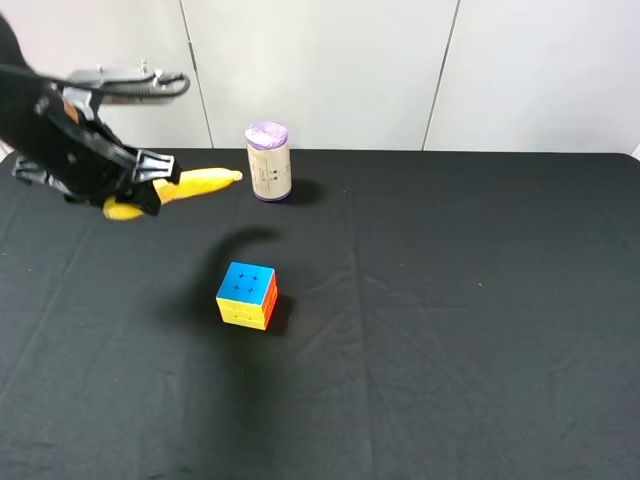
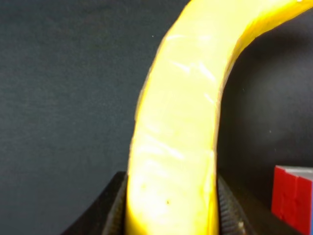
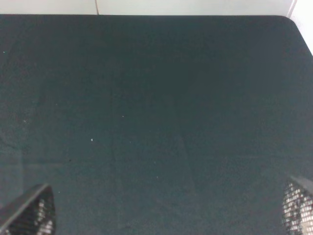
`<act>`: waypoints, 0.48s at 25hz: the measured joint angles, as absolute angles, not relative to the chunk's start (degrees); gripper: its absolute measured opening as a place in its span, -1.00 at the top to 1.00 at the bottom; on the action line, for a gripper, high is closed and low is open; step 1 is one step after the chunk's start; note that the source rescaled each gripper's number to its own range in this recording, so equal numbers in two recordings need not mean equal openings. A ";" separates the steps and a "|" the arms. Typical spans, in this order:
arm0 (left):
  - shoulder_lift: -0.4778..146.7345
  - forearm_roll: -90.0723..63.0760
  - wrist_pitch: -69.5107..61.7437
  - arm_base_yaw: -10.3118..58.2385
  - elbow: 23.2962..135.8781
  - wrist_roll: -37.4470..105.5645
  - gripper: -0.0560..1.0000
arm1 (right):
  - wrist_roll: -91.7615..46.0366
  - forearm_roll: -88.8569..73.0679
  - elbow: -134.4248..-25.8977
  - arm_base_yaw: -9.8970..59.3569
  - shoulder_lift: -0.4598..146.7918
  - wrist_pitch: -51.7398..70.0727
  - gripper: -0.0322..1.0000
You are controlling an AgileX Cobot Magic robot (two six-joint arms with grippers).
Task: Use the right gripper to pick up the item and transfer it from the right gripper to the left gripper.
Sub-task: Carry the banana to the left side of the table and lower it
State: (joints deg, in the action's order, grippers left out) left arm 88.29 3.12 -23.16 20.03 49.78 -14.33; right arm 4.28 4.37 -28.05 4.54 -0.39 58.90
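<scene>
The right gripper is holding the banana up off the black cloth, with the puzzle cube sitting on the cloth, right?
No, it is the left gripper that holds the banana up off the black cloth, as the exterior high view shows. The puzzle cube does sit on the cloth.

The curved yellow banana [image 1: 205, 182] hung roughly level at far left, clamped in the left gripper [image 1: 148, 186]; the right gripper [image 3: 164, 208] gaped wide.

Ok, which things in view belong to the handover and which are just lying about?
Belong to the job: banana, gripped in the left claw; right claw, open and empty.
Lying about: puzzle cube; purple-topped cylinder.
</scene>
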 joint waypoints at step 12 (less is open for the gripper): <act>88.19 3.12 8.52 20.03 29.47 -16.85 0.89 | 4.23 4.37 -28.05 4.54 -0.39 58.90 -1.00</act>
